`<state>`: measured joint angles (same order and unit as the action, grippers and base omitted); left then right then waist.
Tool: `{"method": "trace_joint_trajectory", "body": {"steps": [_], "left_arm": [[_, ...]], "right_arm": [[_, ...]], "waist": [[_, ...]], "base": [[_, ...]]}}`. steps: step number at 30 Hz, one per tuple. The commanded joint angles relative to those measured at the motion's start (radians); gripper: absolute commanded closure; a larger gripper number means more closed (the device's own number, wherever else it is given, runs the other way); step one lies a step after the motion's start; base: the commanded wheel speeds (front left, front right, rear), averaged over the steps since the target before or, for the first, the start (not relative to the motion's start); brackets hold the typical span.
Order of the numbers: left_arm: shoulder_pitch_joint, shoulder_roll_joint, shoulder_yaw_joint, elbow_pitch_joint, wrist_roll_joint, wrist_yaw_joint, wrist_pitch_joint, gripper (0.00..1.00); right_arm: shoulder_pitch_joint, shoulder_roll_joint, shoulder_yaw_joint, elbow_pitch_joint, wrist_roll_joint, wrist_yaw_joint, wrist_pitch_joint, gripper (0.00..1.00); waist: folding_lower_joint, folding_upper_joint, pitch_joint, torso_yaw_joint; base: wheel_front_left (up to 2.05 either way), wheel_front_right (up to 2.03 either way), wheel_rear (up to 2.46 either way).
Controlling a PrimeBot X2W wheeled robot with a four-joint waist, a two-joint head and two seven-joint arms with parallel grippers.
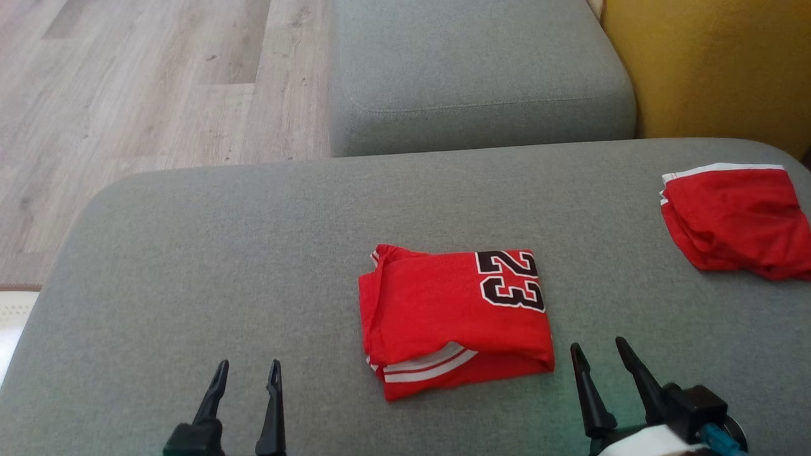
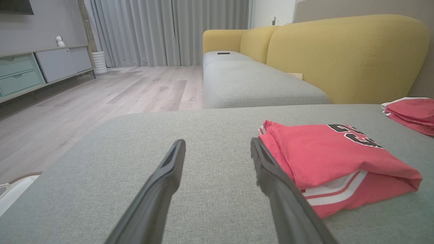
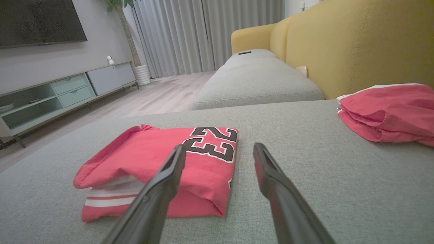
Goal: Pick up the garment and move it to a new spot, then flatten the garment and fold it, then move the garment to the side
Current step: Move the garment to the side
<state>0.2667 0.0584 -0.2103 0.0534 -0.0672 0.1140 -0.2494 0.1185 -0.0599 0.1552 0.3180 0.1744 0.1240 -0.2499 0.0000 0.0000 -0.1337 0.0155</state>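
A red garment printed with a black 23 lies folded in a compact rectangle on the grey cushion, white stripes showing at its near edge. My left gripper hovers open near the cushion's front edge, well to the garment's left, nothing between its fingers. My right gripper is open too, just past the garment's near right corner. The left wrist view has the garment right of my left gripper. In the right wrist view the garment lies left of my right gripper.
A second folded red garment lies at the cushion's far right edge. Beyond stand another grey seat cushion and a yellow sofa back. Wood floor drops off to the left, with a low cabinet and grey curtains farther away.
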Motion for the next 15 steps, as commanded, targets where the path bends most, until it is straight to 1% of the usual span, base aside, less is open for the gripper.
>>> {"method": "trace_joint_trajectory", "body": {"steps": [1,15], "left_arm": [[-0.032,-0.008,0.034,-0.038,0.008,0.001,-0.012,0.00],[-0.032,-0.008,0.021,-0.036,0.007,-0.002,-0.012,0.00]], "right_arm": [[-0.021,0.000,0.024,-0.029,-0.009,0.007,-0.012,0.00],[-0.021,-0.001,0.010,-0.001,-0.008,0.007,-0.012,0.00]], "waist": [[0.0000,0.0000,0.000,0.000],[0.0000,0.0000,0.012,0.012]], "base": [[0.00,0.00,0.00],[0.00,0.00,0.00]]}}
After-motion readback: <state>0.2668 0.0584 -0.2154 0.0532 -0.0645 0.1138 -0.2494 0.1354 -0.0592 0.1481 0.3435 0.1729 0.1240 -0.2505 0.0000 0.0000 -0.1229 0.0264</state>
